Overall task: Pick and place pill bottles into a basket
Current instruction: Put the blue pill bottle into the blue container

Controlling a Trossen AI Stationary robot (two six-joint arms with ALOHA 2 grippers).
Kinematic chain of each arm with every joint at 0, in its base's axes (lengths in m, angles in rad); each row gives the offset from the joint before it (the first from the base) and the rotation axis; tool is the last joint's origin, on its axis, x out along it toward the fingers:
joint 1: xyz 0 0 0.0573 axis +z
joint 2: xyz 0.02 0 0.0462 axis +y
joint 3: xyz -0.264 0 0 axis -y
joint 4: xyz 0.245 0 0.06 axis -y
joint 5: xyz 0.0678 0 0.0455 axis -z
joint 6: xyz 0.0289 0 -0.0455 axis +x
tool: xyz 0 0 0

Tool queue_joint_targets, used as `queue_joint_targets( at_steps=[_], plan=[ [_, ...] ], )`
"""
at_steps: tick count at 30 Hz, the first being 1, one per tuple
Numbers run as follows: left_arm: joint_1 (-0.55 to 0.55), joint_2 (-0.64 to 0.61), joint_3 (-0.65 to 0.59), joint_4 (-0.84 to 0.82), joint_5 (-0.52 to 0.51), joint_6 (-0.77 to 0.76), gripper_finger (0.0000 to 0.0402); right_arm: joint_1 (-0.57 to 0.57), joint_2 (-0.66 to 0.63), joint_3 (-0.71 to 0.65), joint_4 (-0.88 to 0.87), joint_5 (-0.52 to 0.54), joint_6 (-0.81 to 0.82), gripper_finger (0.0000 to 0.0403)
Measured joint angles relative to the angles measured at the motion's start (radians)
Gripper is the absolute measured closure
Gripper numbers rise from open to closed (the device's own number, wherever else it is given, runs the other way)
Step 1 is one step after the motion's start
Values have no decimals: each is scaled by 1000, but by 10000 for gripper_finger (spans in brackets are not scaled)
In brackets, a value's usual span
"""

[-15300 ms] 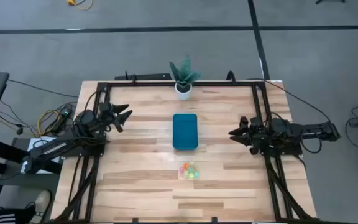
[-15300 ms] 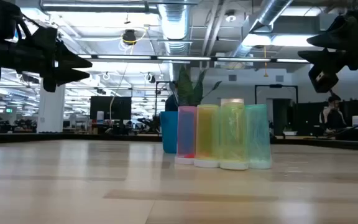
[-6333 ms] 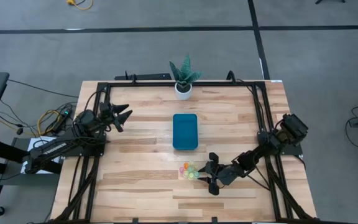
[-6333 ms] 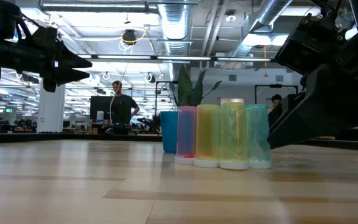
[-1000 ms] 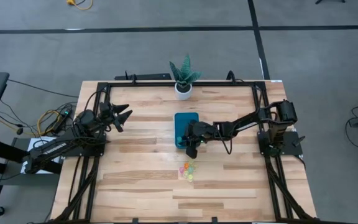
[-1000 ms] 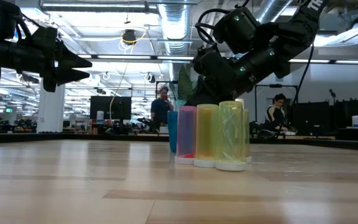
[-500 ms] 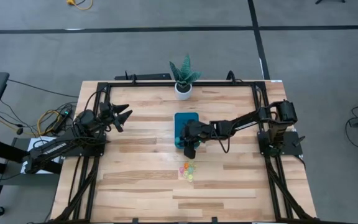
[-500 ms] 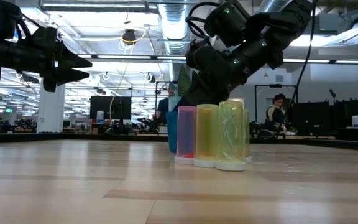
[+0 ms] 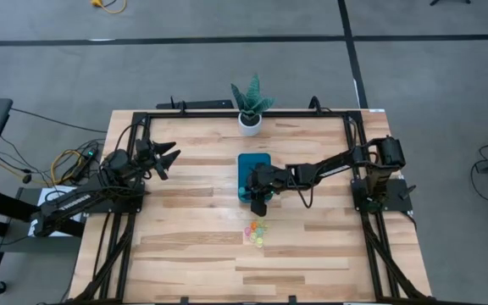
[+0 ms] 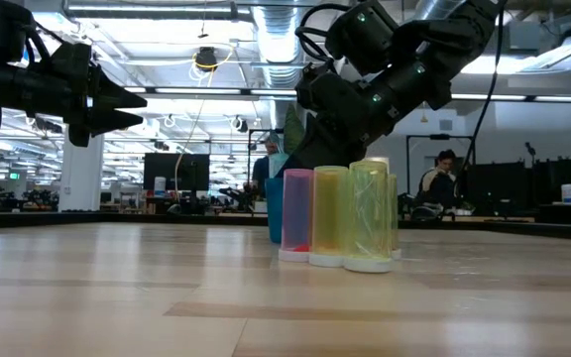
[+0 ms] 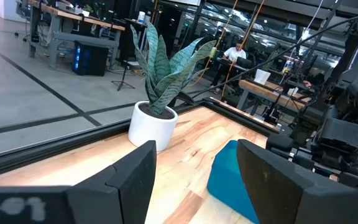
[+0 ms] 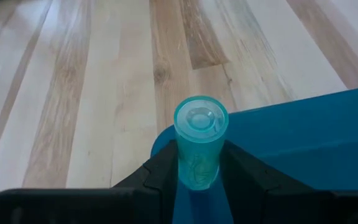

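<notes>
My right gripper (image 12: 197,171) has its fingers pinched on a teal bottle (image 12: 199,148), its long axis running out from them, over the near corner of the basket (image 12: 303,149). The other bottles (image 9: 257,230) stand on the bench (image 9: 185,246); the left gripper (image 9: 166,158) waits, fingers spread.

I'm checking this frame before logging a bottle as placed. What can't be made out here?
- High view: the right gripper hides part of its teal bottle.
- Right wrist view: the bottle's base sits behind the fingers; contact with the basket is unclear.
- Low view: the remaining bottles block the basket.
</notes>
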Motion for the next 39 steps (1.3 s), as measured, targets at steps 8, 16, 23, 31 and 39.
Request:
queue_joint_targets(
  at_steps=[8, 16, 23, 31, 39],
  plan=[
    [0, 0, 0, 0, 0, 0, 189, 0, 0, 0, -10, -8, 0, 300],
    [0, 0, 0, 0, 0, 0, 189, 0, 0, 0, -17, -9, 0, 300],
    [0, 0, 0, 0, 0, 0, 189, 0, 0, 0, -19, -9, 0, 300],
    [0, 0, 0, 0, 0, 0, 189, 0, 0, 0, -19, -10, 0, 294],
    [0, 0, 0, 0, 0, 0, 189, 0, 0, 0, -21, -10, 1, 246]
  ],
)
